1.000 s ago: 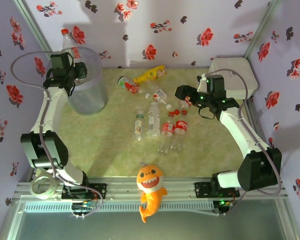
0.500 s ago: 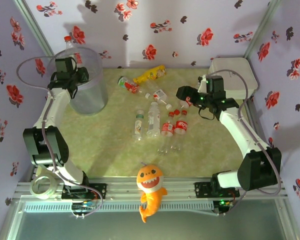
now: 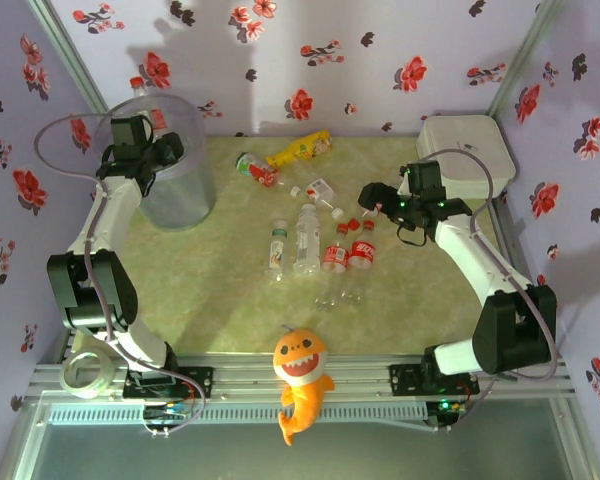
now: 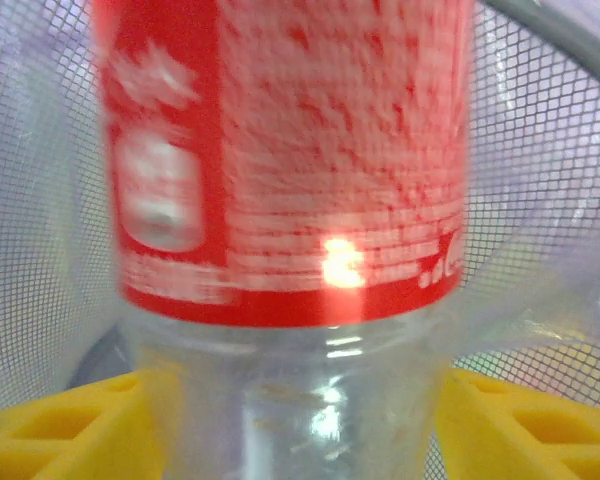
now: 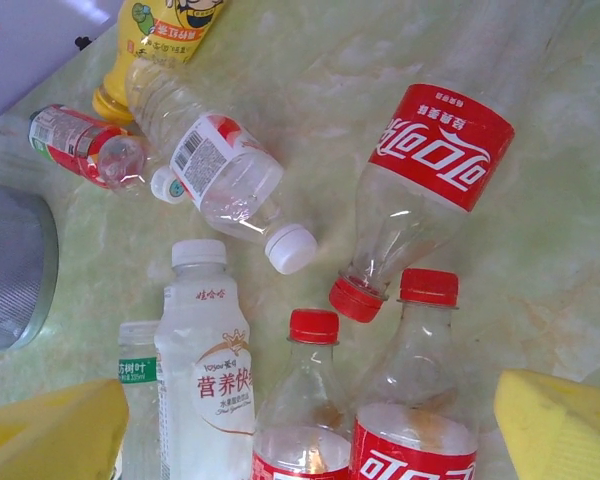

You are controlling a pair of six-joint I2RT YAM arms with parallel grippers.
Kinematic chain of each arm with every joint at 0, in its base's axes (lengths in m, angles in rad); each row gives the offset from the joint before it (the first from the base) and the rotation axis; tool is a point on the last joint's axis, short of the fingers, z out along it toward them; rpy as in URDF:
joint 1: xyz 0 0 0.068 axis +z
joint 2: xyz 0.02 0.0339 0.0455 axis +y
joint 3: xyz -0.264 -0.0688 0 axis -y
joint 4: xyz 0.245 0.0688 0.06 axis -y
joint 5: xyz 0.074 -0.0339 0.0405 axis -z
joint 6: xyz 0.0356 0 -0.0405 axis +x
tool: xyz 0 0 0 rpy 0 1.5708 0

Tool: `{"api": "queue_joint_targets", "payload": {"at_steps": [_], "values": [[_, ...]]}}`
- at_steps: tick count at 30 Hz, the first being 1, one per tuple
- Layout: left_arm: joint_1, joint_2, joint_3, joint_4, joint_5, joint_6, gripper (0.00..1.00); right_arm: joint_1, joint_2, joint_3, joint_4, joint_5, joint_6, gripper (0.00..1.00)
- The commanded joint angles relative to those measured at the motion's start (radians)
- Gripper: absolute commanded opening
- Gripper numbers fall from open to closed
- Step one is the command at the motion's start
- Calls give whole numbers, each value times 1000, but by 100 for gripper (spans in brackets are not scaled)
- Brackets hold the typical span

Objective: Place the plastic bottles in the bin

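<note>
The right gripper (image 3: 368,197) has shifted lower and nearer, fingers spread above the loose plastic bottles (image 3: 307,238) mid-table. Far left, over the bin (image 3: 183,196), the left gripper (image 4: 300,425) flanks a red-labelled bottle (image 4: 290,150); whether it pinches the bottle, I cannot tell.

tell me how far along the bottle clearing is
Done: I can't tell whether any bottle lies in the bin yet. In hand: a red-labelled bottle sits within the left gripper over the bin; gripped or let go, I can't tell. Left: eight bottles lie on the table, the yellow bottle included, with the open right gripper hovering over them.
</note>
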Motion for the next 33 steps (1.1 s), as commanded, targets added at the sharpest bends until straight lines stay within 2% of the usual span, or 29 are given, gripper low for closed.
{"api": "queue_joint_targets", "payload": {"at_steps": [1, 12, 20, 27, 33], "values": [[2, 30, 2, 1, 29, 7, 73, -7, 15, -1, -10, 34, 10, 95], [3, 8, 26, -22, 37, 25, 76, -16, 76, -2, -6, 152, 55, 91], [2, -94, 97, -75, 37, 73, 89, -48, 211, 44, 64, 227, 102, 88], [-24, -231, 126, -140, 35, 108, 96, -112, 403, 203, 103, 249, 127, 91], [-109, -392, 57, -203, -5, 101, 97, -115, 558, 361, 95, 261, 145, 93]]}}
